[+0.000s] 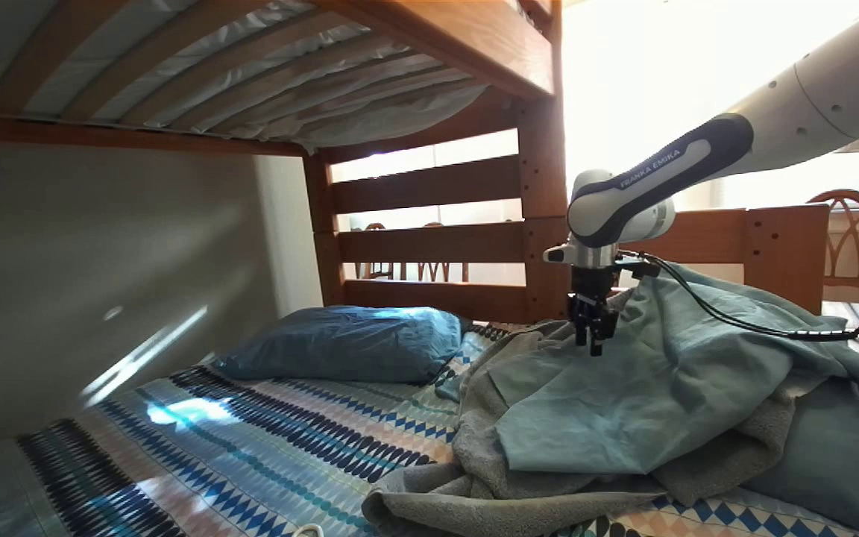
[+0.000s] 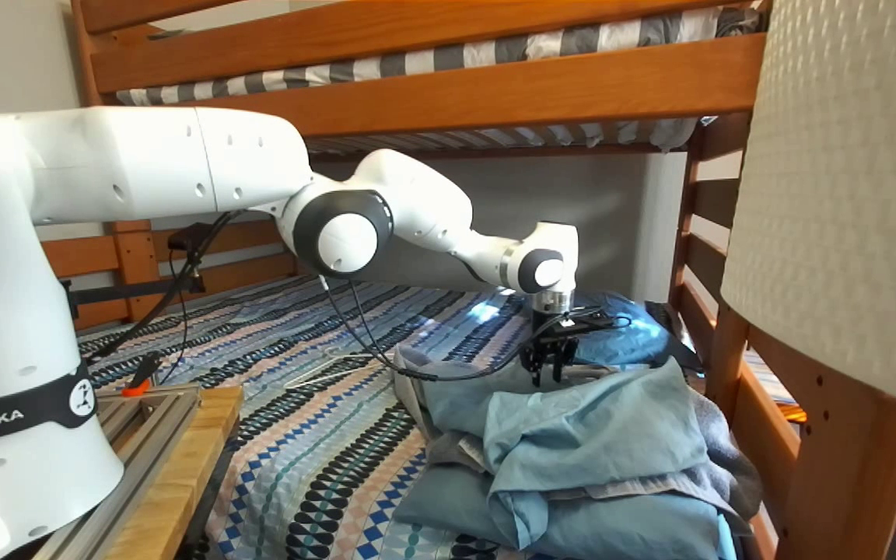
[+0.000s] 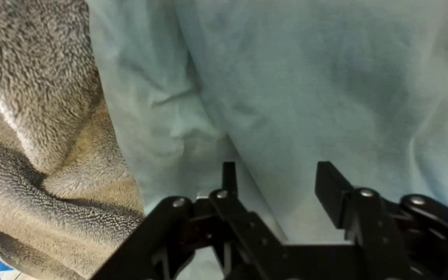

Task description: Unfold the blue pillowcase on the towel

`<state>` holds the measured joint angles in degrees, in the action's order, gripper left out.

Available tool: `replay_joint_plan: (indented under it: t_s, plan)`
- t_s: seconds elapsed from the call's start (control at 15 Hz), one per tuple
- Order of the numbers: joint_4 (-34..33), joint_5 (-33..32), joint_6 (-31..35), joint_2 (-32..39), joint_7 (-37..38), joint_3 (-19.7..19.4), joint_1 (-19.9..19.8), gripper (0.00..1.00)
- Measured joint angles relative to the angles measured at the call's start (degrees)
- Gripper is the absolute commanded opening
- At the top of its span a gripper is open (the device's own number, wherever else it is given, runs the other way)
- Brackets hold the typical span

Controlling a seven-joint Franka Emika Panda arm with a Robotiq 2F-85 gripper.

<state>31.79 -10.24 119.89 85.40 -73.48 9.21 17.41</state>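
Observation:
The blue pillowcase (image 1: 661,395) is a limp, wrinkled blue-green cloth, folded over itself and heaped on the grey towel (image 1: 478,440). It also shows in an exterior view (image 2: 603,428), with a corner drooping over the towel's near side. In the wrist view the pillowcase (image 3: 305,97) fills most of the picture, with a fold edge running diagonally between the fingers. The towel (image 3: 33,77) shows at the left there. My gripper (image 3: 273,173) is open and empty, pointing down above the pillowcase. It also shows in both exterior views (image 1: 588,344) (image 2: 546,375). Whether the fingertips touch cloth is unclear.
A plump blue pillow (image 1: 355,347) lies by the wall at the bed's end. Another blue pillow (image 2: 635,525) lies partly under the towel. A wooden bunk post (image 1: 543,186), rails and the upper bunk surround the area. A lampshade (image 2: 845,194) stands close at one side.

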Motion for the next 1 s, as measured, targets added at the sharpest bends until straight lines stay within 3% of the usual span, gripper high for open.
replay_joint_plan:
  t_s: [0.2, 0.27, 0.73, 0.8, 0.87, 1.0]
  plan:
    - [0.00, 0.00, 0.00, 0.00, 0.00, -0.45, 0.02, 0.03]
    - [0.00, 0.00, 0.00, 0.00, 0.00, -0.57, 0.02, 0.01]
    - [0.54, 0.00, -0.31, 0.01, 0.16, -2.10, -0.01, 0.00]
    - [0.65, 0.00, -0.42, 0.01, 0.18, -2.35, -0.09, 0.26]
    - [0.76, 0.00, -0.53, 0.01, 0.18, -2.58, -0.18, 0.27]
    - [0.91, 0.00, -0.93, 0.01, 0.18, -2.75, -0.33, 0.40]
